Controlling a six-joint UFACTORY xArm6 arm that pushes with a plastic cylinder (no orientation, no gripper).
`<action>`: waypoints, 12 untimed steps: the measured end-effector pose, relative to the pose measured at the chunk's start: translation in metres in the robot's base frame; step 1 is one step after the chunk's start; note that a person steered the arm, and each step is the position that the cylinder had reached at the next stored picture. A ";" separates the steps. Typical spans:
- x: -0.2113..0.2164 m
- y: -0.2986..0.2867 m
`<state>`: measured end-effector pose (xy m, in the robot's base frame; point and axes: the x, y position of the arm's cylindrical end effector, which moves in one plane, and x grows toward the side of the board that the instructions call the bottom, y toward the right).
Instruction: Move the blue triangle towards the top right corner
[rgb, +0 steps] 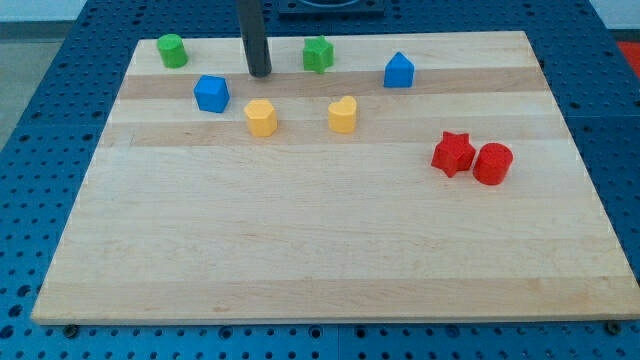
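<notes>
The blue triangle-like block (399, 70) stands near the view's top, right of centre, on the wooden board (330, 250). My tip (260, 73) is at the view's top, left of centre, well to the left of the blue triangle. It stands between the blue cube-like block (212, 93) and the green star block (318, 54), just above the yellow hexagon block (261, 117), and touches none of them.
A green cylinder (172, 50) stands at the top left corner. A yellow heart block (342, 114) lies below the green star. A red star (453, 153) and a red cylinder (492, 163) stand together at the right.
</notes>
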<state>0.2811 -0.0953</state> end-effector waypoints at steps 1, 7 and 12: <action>0.021 0.038; 0.018 0.178; 0.005 0.194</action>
<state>0.2859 0.0987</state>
